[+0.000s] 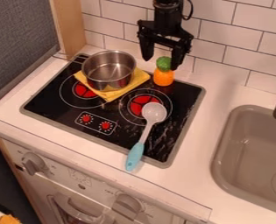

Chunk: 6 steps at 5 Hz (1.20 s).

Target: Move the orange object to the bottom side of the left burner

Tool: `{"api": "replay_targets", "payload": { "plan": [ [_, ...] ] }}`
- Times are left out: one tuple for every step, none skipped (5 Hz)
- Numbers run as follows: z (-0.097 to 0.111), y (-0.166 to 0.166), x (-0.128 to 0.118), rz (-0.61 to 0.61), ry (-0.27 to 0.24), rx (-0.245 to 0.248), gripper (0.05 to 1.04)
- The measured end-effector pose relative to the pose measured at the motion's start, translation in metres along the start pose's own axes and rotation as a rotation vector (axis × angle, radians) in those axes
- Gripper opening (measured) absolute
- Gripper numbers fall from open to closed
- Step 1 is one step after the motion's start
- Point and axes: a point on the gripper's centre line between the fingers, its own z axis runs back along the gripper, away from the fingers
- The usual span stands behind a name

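Your claw is spread wide by the orange toy, near the pot on the yellow cloth.

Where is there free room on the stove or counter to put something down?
The counter between stovetop and sink is bare; so is the stovetop's left front corner, beside left burner and red controls. Crowded: the back, with pot, yellow cloth and orange object near the gripper, and the right burner, under the spoon.
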Motion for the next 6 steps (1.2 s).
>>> {"api": "replay_targets", "payload": {
  "plan": [
    [-0.005,-0.001,0.000,0.004,0.003,-0.001,1.001],
    [-0.007,-0.008,0.000,-0.006,0.002,-0.003,0.944],
    [-0.010,-0.010,-0.002,0.000,0.007,-0.007,0.674],
    [-0.011,-0.010,-0.004,0.002,0.010,-0.007,0.615],
    [-0.008,-0.013,-0.010,-0.009,0.018,-0.020,0.615],
    [0.032,-0.017,-0.027,-0.010,-0.041,-0.033,0.615]
  ]
}}
